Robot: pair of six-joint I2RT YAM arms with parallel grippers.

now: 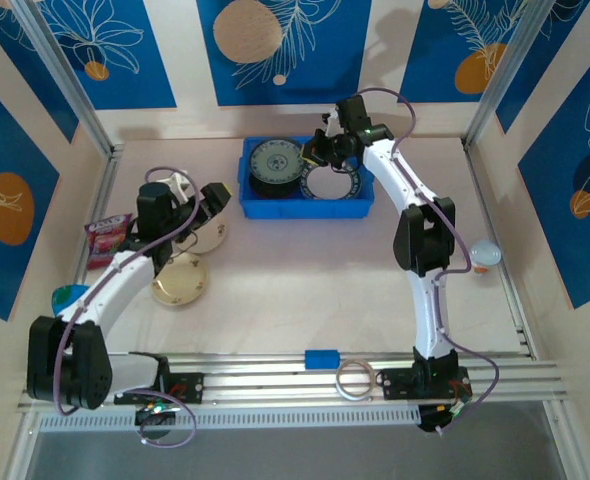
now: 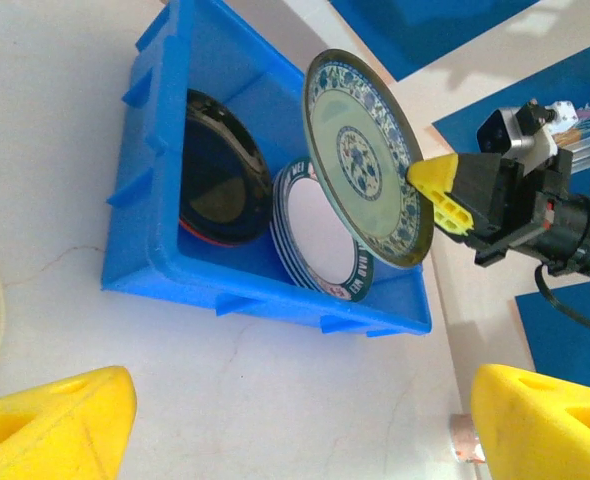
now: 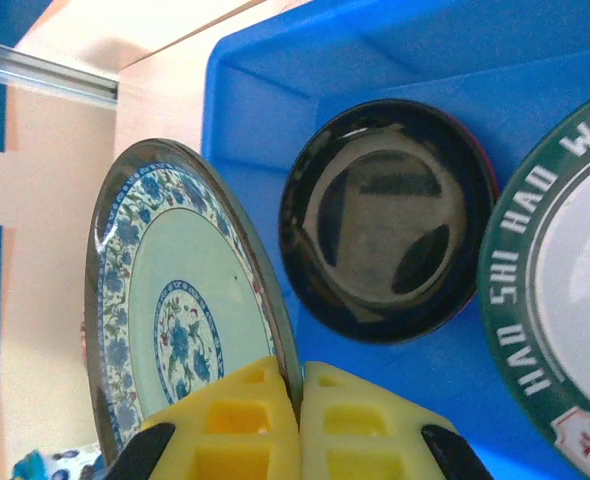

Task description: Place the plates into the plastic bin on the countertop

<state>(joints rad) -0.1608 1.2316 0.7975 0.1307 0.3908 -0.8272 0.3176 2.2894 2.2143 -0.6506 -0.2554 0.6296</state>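
1. The right gripper (image 3: 300, 420) has its yellow fingers pressed tight on the rim of the blue-floral patterned plate (image 3: 190, 300). The plate hangs tilted on edge over the left half of the blue plastic bin (image 3: 265, 80).
2. Seen from the top, the bin sits at 12 o'clock on the countertop (image 1: 305, 290).
3. Inside the bin a black plate (image 2: 220, 170) lies in the left half. A stack of green-rimmed white plates (image 2: 310, 235) lies in the right half.
4. The left gripper (image 2: 300, 400) has its fingers spread wide and holds nothing. It is at 9 o'clock on the countertop.
5. A cream plate (image 1: 180, 282) lies at 8 o'clock, with a second cream plate (image 1: 213, 236) just beyond it, partly under the left gripper.
6. A pink snack packet (image 1: 105, 235) lies at the 9 o'clock edge.
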